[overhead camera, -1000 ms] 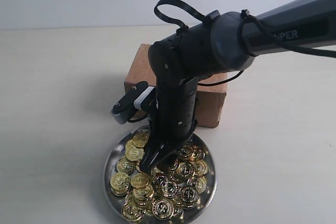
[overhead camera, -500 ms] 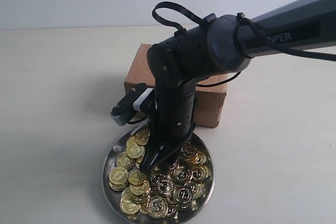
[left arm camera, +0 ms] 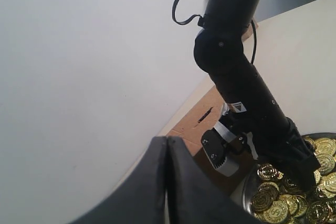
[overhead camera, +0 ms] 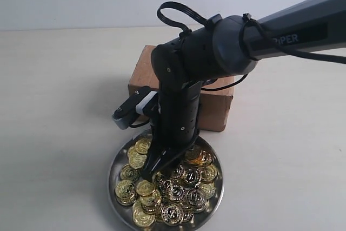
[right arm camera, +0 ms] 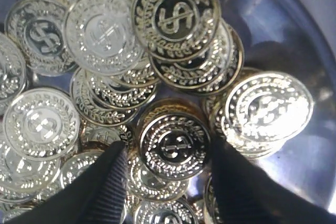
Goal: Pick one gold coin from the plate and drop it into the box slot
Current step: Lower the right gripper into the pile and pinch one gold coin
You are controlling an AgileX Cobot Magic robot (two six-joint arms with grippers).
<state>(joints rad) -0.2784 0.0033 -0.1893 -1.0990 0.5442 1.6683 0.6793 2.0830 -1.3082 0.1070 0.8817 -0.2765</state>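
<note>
Coins (overhead camera: pixel 175 193) fill the plate (overhead camera: pixel 113 167) at 6 o'clock in the exterior view, nearest the camera. Right gripper (overhead camera: pixel 153 170) points down into them near the plate's middle. Its fingers (right arm camera: pixel 107 187) are set narrowly apart to either side of one flat coin (right arm camera: pixel 175 145). One finger looks to touch the coin's edge and the other stands just beside it, so I judge the coin bracketed, not gripped. Box (overhead camera: pixel 216 111) stands just beyond the plate at 12 o'clock, and its slot (left arm camera: pixel 206 114), seen only from the left wrist, lies uncovered. Left gripper (left arm camera: pixel 167 141) hangs pressed closed, holding nothing, well apart from the plate. No step is finished yet: squeeze, lift, carry and drop all remain.
</note>
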